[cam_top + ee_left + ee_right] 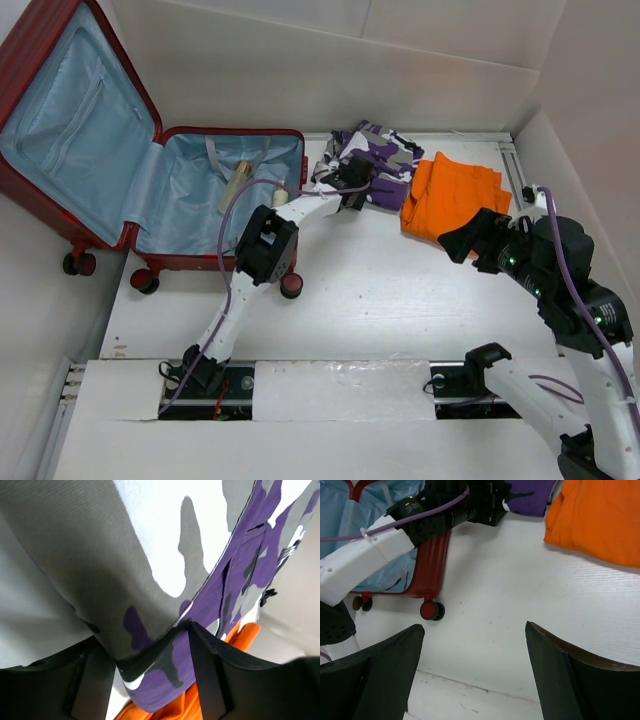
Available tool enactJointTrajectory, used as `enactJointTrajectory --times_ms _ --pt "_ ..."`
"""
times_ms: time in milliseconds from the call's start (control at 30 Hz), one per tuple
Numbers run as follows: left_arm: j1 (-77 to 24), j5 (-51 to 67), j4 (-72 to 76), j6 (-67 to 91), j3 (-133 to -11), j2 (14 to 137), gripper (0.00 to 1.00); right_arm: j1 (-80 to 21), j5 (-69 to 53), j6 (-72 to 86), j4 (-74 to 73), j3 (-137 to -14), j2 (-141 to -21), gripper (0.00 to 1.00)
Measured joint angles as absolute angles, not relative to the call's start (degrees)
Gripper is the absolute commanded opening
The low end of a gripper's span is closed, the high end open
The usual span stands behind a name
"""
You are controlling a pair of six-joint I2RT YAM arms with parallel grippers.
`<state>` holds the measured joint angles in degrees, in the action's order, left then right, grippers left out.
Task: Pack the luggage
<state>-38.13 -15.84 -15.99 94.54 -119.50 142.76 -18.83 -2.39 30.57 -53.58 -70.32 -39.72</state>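
The dark-red luggage (100, 130) lies open at the far left, showing its light blue lining; its shell also shows in the right wrist view (431, 565). A purple, white and grey camouflage garment (385, 160) lies to its right and fills the left wrist view (150, 540). My left gripper (352, 188) is at the garment's left edge, with a fold of it between the closing fingers (152, 655). An orange garment (455, 195) lies beside it (600, 520). My right gripper (462, 242) hangs open and empty over the bare table (472, 630), just in front of the orange garment.
A pale bottle (236, 185) lies in the luggage's lower half. The luggage's wheels (431, 611) stand on the table near the left arm. White walls close in the table at the back and right (560, 110).
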Motion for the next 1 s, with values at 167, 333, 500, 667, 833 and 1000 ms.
enactJointTrajectory --times_ms 167,333,500,667,833,1000 --pt "-37.7 -16.2 -13.8 92.8 -120.6 144.7 0.17 -18.8 -2.3 30.4 -53.6 -70.3 -39.7 0.87" --pt "-37.3 -16.2 -11.2 89.5 -120.4 144.7 0.00 -18.8 -1.5 30.2 -54.2 -70.3 -39.4 0.87" --pt "-37.3 -16.5 -9.2 82.8 -120.4 144.7 0.00 -18.8 -0.8 30.2 -55.2 -70.6 -39.0 0.87" --pt "-37.2 -16.8 -7.9 74.7 -120.4 143.4 0.00 -18.8 -0.4 30.2 -55.4 -72.1 -39.0 0.87" --pt "-36.7 -14.7 -7.7 66.4 -120.8 139.7 0.00 -18.8 -0.4 30.2 -55.4 -72.6 -39.0 0.87" --pt "-35.0 -9.0 -11.4 59.2 -132.4 139.0 0.00 -18.8 -0.5 30.2 -55.3 -72.6 -39.0 0.87"
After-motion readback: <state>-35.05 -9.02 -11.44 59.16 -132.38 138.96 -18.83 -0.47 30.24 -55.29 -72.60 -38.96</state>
